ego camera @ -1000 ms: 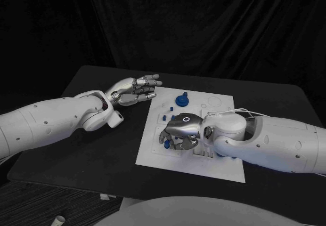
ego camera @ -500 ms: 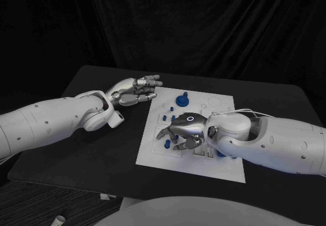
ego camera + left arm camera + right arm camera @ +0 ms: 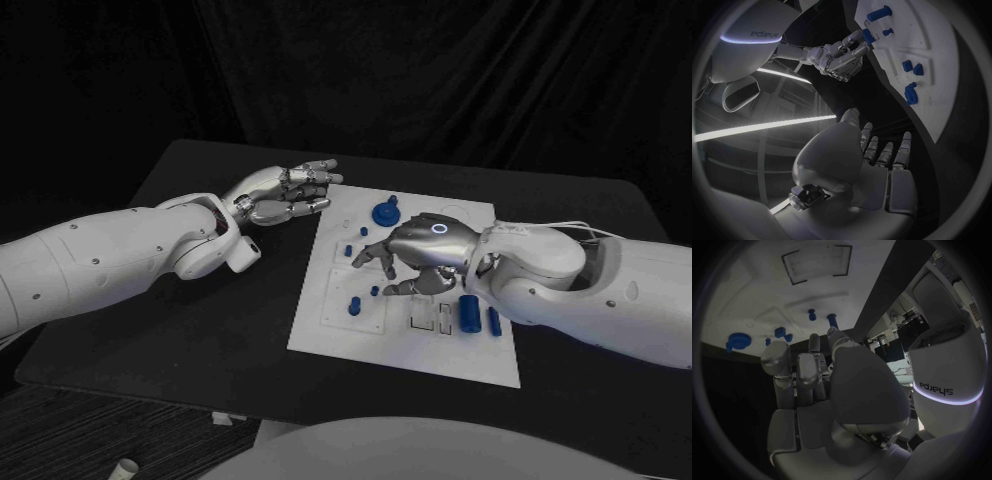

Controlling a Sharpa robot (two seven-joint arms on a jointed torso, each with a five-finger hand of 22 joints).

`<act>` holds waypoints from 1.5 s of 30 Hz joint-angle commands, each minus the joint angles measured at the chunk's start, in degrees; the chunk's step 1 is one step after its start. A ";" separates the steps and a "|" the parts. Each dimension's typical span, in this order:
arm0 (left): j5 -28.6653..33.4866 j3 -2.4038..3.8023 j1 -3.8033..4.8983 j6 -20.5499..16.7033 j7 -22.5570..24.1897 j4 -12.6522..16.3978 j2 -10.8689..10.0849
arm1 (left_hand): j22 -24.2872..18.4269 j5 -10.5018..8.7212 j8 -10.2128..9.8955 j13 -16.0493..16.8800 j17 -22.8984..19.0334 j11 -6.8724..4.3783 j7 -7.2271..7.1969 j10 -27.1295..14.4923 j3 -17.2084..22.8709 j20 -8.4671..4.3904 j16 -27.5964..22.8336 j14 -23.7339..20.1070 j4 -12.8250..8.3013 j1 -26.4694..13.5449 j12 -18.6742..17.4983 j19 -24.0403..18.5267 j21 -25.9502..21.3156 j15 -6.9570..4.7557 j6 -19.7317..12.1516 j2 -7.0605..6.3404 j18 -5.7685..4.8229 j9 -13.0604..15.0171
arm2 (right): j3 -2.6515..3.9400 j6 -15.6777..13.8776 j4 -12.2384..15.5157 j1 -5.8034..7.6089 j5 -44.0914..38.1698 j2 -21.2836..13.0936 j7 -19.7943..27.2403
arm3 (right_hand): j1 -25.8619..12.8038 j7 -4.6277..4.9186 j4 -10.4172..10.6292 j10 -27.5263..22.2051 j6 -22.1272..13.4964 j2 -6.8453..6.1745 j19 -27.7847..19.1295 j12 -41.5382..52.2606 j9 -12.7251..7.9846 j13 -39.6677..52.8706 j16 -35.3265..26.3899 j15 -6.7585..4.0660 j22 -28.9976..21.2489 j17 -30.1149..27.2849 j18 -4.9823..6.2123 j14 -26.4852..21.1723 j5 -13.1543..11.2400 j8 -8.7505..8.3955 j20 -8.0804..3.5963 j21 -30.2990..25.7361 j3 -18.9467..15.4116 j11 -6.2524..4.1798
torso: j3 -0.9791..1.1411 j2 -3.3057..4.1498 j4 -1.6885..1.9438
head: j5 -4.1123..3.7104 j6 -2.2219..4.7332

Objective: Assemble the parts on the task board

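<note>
Table (image 3: pixel 188 330): black, bearing the board near its middle.

Board (image 3: pixel 418 355): white plate, lying flat; its near part was bare; shallow recesses showed in its surface, two small rectangular ones (image 3: pixel 428 322) near the middle standing unfilled; a faint round recess (image 3: pixel 456 215) lay at the far corner on the robot's right; a dark-outlined rectangle (image 3: pixel 817 262) showed on it in the right wrist view.

Right hand (image 3: pixel 418 255): over the middle of the board, palm down, fingers apart and curved downward; nothing seen held; whether the fingertips touched the board could not be told.

Left hand (image 3: pixel 284 193): off the board, just beside its far edge on the robot's left; fingers held out, open; nothing seen in them; the left wrist view showed its fingers (image 3: pixel 882 152) lying side by side, with the board's edge beyond.

Parts, all blue, all on the board:
- round knob (image 3: pixel 385 212), at the far end, beyond the right hand;
- long bar (image 3: pixel 469 314), lying flat near the right wrist;
- thin bar (image 3: pixel 493 320), just beside the long bar, parallel to it;
- peg (image 3: pixel 356 303), on the left half, near the right hand's fingertips;
- small pegs (image 3: pixel 355 240), near the left edge, between knob and peg.
</note>
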 commanded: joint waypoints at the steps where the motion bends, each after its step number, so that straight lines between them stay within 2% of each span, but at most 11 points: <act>1: 0.51 0.06 -0.09 -0.07 1.03 0.12 0.05 | -0.03 0.33 0.21 0.04 -0.05 0.52 0.04 0.05 0.26 0.11 -0.17 0.10 0.06 0.19 0.20 -0.05 0.03 -0.17 0.28 0.54 -0.24 0.05 | 0.03 -8.91 1.40 1.41 3.69 -2.30 1.69 | -0.36 1.05 -0.21 0.92 2.13 0.36 0.27 0.91 -0.07 0.61 0.07 -0.30 7.01 -0.04 -0.13 0.20 -0.25 1.06 -0.22 -0.04 -0.07 -0.28 | 0.02 -0.03 0.01 | -0.37 0.00; 9: 0.51 0.06 -0.15 -0.99 1.72 0.17 0.06 | -0.12 0.30 0.21 0.05 -0.06 0.51 0.03 0.05 0.25 0.10 -0.19 0.05 0.08 0.17 0.22 -0.08 0.02 -0.19 0.27 0.53 -0.24 0.05 | 0.02 -9.92 2.66 3.06 9.57 -8.99 -0.02 | -1.23 2.33 -0.27 -1.28 5.43 0.22 -3.05 14.54 -2.28 11.69 -7.25 -0.68 4.49 -8.23 1.26 -3.42 -1.93 1.94 -0.57 -10.50 -0.94 -0.99 | 0.03 -0.04 -0.04 | -1.29 0.00; 12: 0.51 0.06 -0.20 -1.24 1.93 0.21 0.10 | -0.13 0.27 0.22 0.05 -0.06 0.50 0.03 0.05 0.24 0.09 -0.18 0.06 0.11 0.15 0.24 -0.08 0.02 -0.21 0.37 0.52 -0.24 0.06 | 0.01 -9.45 2.58 3.19 10.40 -10.83 -0.84 | -2.63 2.28 -0.44 6.46 7.40 0.61 -2.10 36.51 -2.69 35.10 -3.87 -0.78 5.07 -3.74 1.00 -1.66 -3.67 2.92 -0.71 -9.57 -1.94 -1.07 | 0.02 -0.11 -0.05 | -1.89 0.00; 15: 0.51 0.06 -0.27 -1.45 2.15 0.36 0.07 | -0.12 0.26 0.24 0.06 -0.05 0.50 0.02 0.07 0.23 0.09 -0.17 0.10 0.13 0.13 0.36 -0.08 0.02 -0.23 0.52 0.51 -0.24 0.07 | 0.00 -8.90 2.51 3.11 10.82 -12.38 -1.92 | -4.59 2.36 -0.38 13.07 8.98 1.24 0.36 47.69 -2.48 48.39 2.17 -1.06 6.86 3.99 0.00 1.24 -4.87 4.05 -0.84 -3.71 -2.76 -1.42 | -0.04 -0.34 -0.08 | -2.53 0.00; 20: 0.52 0.06 -0.40 -1.59 2.29 0.43 0.00 | -0.15 0.25 0.24 0.09 -0.03 0.50 0.02 0.11 0.23 0.09 -0.16 0.13 0.14 0.11 0.53 -0.09 0.01 -0.24 0.51 0.51 -0.24 0.07 | -0.01 -7.07 2.60 2.74 11.35 -13.94 -5.23 | -15.98 2.44 -0.02 27.52 17.82 4.09 7.54 61.06 0.62 68.42 16.47 -1.15 11.41 23.61 -3.39 8.37 -2.74 9.62 -1.34 17.88 -3.87 -1.30 | -0.08 -0.49 -0.13 | -3.10 0.00; 23: 0.52 0.06 -0.58 -1.70 2.41 0.43 -0.07 | -0.15 0.25 0.24 0.09 -0.03 0.50 0.02 0.11 0.23 0.09 -0.16 0.13 0.14 0.11 0.53 -0.09 0.01 -0.24 0.51 0.51 -0.24 0.07 | -0.01 -3.32 2.75 2.64 11.51 -14.51 -9.52 | -25.76 0.31 0.03 27.52 24.81 6.89 10.47 61.06 3.37 68.42 19.22 -2.16 13.77 27.94 -5.23 9.60 -2.48 12.74 -2.13 28.50 -4.01 -2.41 | -0.13 -0.66 -0.21 | -3.37 0.00; 26: 0.52 0.06 -0.79 -1.77 2.53 0.41 -0.08 | -0.14 0.25 0.26 0.12 -0.02 0.51 0.03 0.18 0.22 0.08 -0.14 0.18 0.17 0.08 0.69 -0.08 0.02 -0.27 0.62 0.50 -0.24 0.08 | 0.00 1.24 2.78 2.61 11.58 -14.69 -13.83 | -31.42 0.00 0.08 27.52 26.86 8.04 11.11 61.06 4.29 68.42 19.22 -3.12 14.36 27.94 -5.69 9.60 -3.90 12.63 -2.86 30.93 -4.46 -2.65 | -0.11 -0.57 -0.16 | -3.76 0.00; 31: 0.52 0.06 -1.13 -1.78 2.66 0.43 0.05 | -0.13 0.26 0.27 0.14 0.00 0.54 0.04 0.23 0.21 0.08 -0.12 0.23 0.18 0.05 0.80 -0.08 0.02 -0.28 0.64 0.50 -0.24 0.08 | 0.00 12.32 1.89 2.61 11.87 -13.89 -21.38 | -37.37 -0.02 0.11 27.52 28.76 8.98 11.61 61.06 3.59 68.42 19.22 -3.37 14.84 27.94 -6.07 9.60 -6.31 8.75 -3.37 32.80 -5.10 -2.64 | -0.05 -0.43 -0.18 | -4.27 0.00; 36: 0.52 0.06 -1.32 -1.95 2.88 0.52 0.12 | -0.12 0.26 0.27 0.16 0.01 0.58 0.07 0.30 0.21 0.09 -0.12 0.26 0.19 0.03 0.96 -0.07 0.03 -0.28 0.68 0.50 -0.24 0.08 | 0.00 22.60 0.73 2.60 13.98 -12.61 -27.12 | -36.11 0.31 -0.13 27.52 29.23 8.82 11.50 61.06 2.51 68.42 19.22 -3.19 14.77 27.94 -6.02 9.60 -2.80 5.84 -3.21 32.65 -5.76 -2.37 | 0.00 -0.46 -0.25 | -4.85 0.00; 39: 0.52 0.06 -1.41 -2.05 2.98 0.57 0.12 | -0.12 0.26 0.27 0.16 0.01 0.58 0.07 0.30 0.21 0.09 -0.12 0.26 0.19 0.03 0.96 -0.07 0.03 -0.28 0.68 0.50 -0.24 0.08 | 0.00 25.99 0.44 2.60 15.24 -11.94 -29.58 | -34.00 0.35 -0.27 27.52 29.84 8.48 11.49 61.06 2.17 68.42 19.22 -3.16 14.76 27.94 -6.02 9.60 0.40 4.63 -3.12 32.66 -5.65 -2.35 | 0.00 -0.55 -0.25 | -5.26 0.00; 45: 0.52 0.06 -1.58 -2.11 3.06 0.59 0.20 | -0.11 0.27 0.29 0.17 0.02 0.62 0.09 0.36 0.21 0.09 -0.10 0.29 0.18 0.02 1.06 -0.06 0.04 -0.27 0.85 0.49 -0.24 0.10 | 0.00 28.59 0.02 2.59 16.21 -10.59 -32.57 | -33.83 0.27 -0.20 27.52 30.28 8.64 11.38 61.06 2.16 68.42 19.22 -3.17 14.69 27.94 -5.96 9.60 0.66 4.47 -3.11 32.45 -5.66 -2.38 | -0.06 -0.63 -0.14 | -5.91 0.00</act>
